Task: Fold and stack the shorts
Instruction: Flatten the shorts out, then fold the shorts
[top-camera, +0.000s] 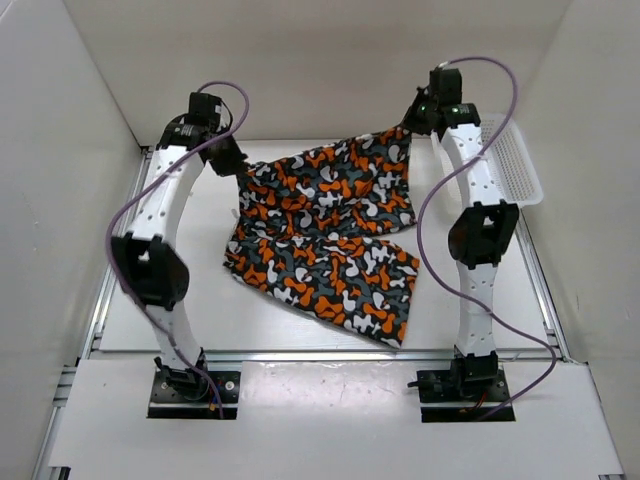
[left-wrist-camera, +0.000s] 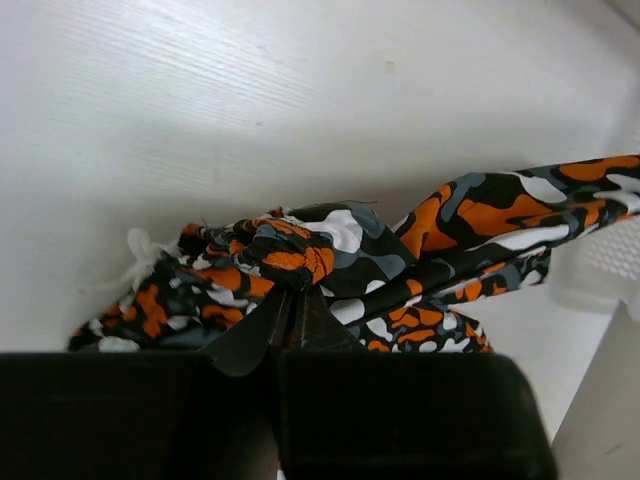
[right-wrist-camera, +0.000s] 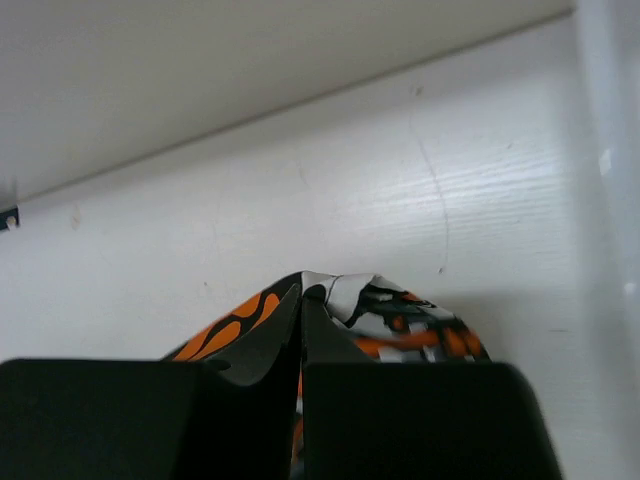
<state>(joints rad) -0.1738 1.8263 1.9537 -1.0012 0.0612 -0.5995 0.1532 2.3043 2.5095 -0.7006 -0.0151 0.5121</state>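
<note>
Both arms stood closest to the overhead lens, the left arm (top-camera: 160, 250) at 9 o'clock and the right arm (top-camera: 482, 235) at 3 o'clock. Beneath them the white counter (top-camera: 190, 310) carried the camouflage shorts (top-camera: 330, 235). Their near half lay flat from the centre toward 5 o'clock. The far edge hung raised, stretched between 10 and 1 o'clock. A white mesh basket (top-camera: 512, 160) sat at 2 o'clock, just beside the right arm.

The left claw (left-wrist-camera: 295, 300) was pinched onto a bunched corner of the shorts, near a white cord end (left-wrist-camera: 138, 252). The right claw (right-wrist-camera: 302, 300) was clamped on the opposite corner.

The fabric looked light, thin and limp, sagging between the grips. It would likely drape and slide rather than hold a crease. The corners and the hemmed edge seemed the surest places to take hold, with both grips moved together so the span stayed even.
</note>
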